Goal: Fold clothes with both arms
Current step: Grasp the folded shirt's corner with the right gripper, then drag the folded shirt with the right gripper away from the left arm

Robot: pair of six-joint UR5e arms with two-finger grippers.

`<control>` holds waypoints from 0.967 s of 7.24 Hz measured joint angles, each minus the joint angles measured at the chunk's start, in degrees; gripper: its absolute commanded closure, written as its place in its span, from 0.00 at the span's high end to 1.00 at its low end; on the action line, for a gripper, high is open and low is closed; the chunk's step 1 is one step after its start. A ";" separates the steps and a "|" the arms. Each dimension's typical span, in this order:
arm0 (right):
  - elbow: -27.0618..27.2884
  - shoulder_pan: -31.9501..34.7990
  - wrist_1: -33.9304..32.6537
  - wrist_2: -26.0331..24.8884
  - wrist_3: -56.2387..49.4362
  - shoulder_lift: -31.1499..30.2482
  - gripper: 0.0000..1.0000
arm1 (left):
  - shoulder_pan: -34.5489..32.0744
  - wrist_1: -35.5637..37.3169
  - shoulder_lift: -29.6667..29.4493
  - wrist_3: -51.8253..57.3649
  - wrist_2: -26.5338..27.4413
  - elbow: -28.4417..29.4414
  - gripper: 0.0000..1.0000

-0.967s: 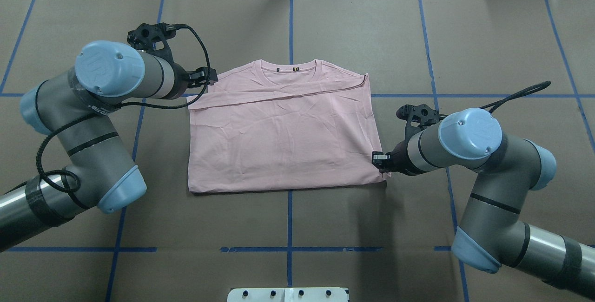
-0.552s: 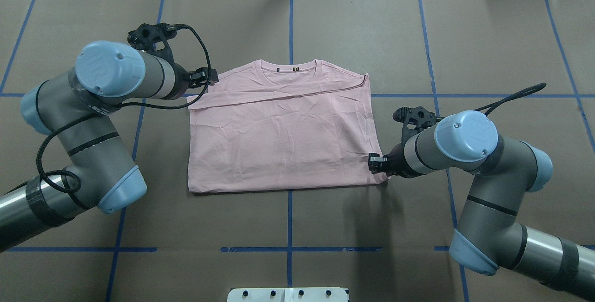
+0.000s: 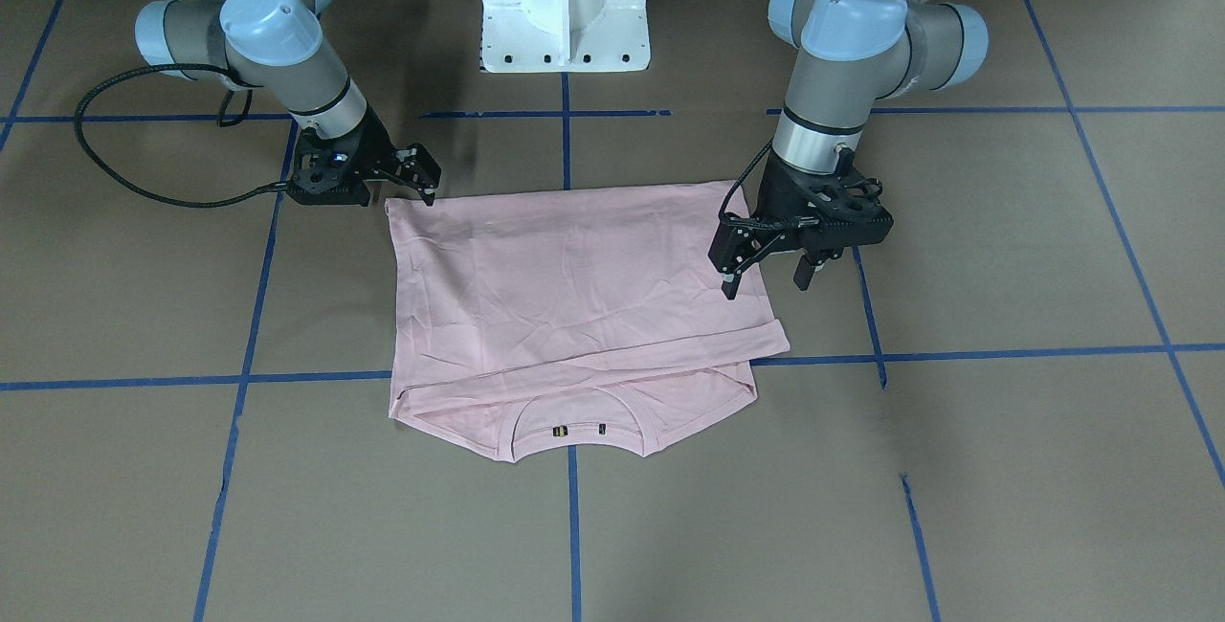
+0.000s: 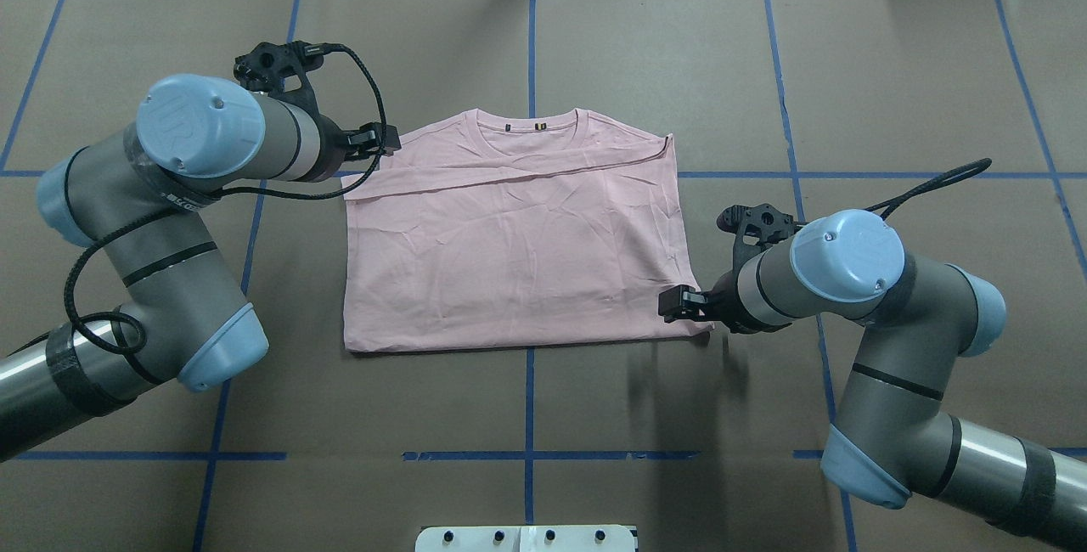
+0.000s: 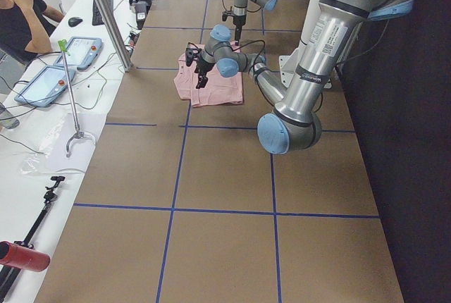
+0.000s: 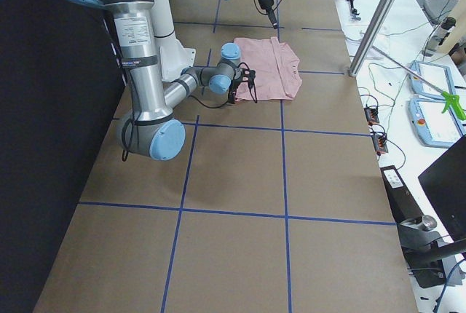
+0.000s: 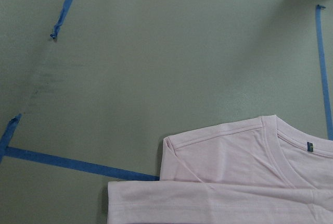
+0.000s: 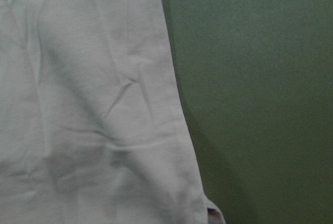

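The pale pink T-shirt [image 4: 518, 255] lies flat on the brown table, sleeves folded in, with its collar [image 4: 526, 121] at the far side. Its print is hidden. My left gripper [image 4: 378, 140] is open and empty, and hovers over the shirt's far left shoulder edge; in the front-facing view [image 3: 765, 285] its fingers straddle that edge. My right gripper [image 4: 673, 304] looks open and empty at the shirt's near right hem corner, and also shows in the front-facing view [image 3: 407, 189]. The wrist views show the shirt's cloth [image 7: 250, 182] [image 8: 93, 104] and the table, with no fingers.
The white pedestal base [image 3: 565, 0] stands at the robot's side of the table. Blue tape lines [image 4: 531, 42] cross the brown table cover. A side bench with tablets [image 5: 49, 70] and a seated person [image 5: 21, 7] is beyond the far edge.
My right gripper has moved a little left and toward the robot, onto the shirt's near right corner. My left arm and the shirt have not moved.
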 measured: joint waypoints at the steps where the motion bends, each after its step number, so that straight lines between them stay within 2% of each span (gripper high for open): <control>1: -0.37 -0.19 -0.04 0.01 0.16 0.12 0.19 | -0.01 0.02 0.02 0.00 0.00 -0.18 1.00; 2: -0.56 -0.26 -0.07 0.17 0.24 0.23 0.00 | -0.05 0.06 0.05 0.00 0.00 -0.36 1.00; 7: -0.37 0.01 0.01 1.14 0.21 0.29 0.00 | -0.03 0.77 0.09 0.00 0.02 -0.57 1.00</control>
